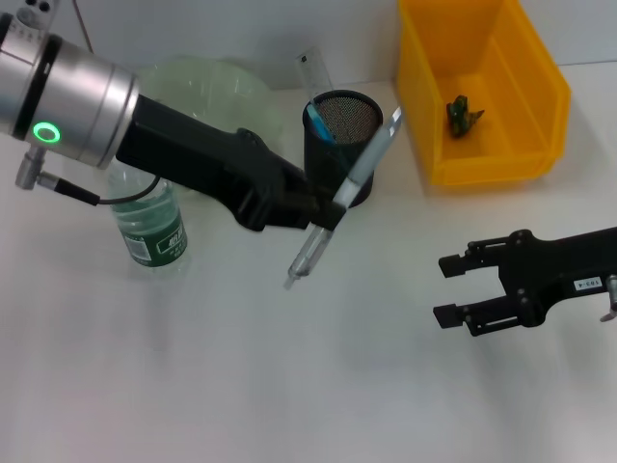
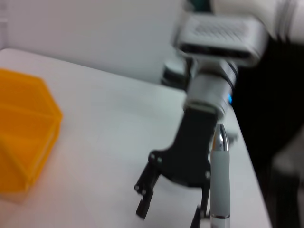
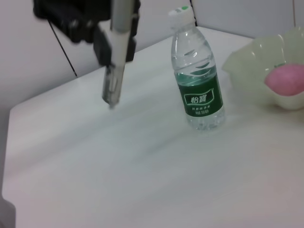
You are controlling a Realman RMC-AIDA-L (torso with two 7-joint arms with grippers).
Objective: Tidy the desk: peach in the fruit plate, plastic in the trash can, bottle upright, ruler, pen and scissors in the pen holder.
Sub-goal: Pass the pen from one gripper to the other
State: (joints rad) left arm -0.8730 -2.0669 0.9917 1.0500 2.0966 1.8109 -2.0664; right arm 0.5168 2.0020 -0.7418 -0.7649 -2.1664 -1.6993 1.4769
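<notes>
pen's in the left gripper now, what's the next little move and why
Probably lift the left gripper and carry it a little toward the pen holder, so the pen's lower tip clears the rim. The pen hangs tilted beside the holder, its lower end still over the table, not over the opening. The right gripper sits open off to the side.

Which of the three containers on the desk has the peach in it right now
The pale green fruit plate: the pink peach sits inside it. The yellow bin holds dark scrap; the black pen holder holds stationery.
</notes>
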